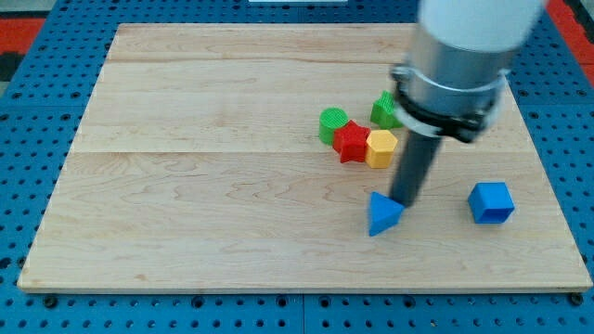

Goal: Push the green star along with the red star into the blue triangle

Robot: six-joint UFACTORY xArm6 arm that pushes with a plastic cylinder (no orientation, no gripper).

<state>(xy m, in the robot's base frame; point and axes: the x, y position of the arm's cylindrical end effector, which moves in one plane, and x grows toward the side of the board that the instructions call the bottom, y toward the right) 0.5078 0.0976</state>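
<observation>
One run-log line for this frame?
my tip touching blue triangle | red star beside yellow block | green star apart above

Lab bench: blue pegboard [28, 139], wooden board [204, 186]

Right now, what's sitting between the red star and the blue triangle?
In the camera view, only bare wood lies between the red star and the blue triangle. My tip sits at the triangle's upper right edge, just off that line.

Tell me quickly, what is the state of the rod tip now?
My tip: no gripper, holds nothing; it stands at the blue triangle, on its upper right, apparently touching.
</observation>
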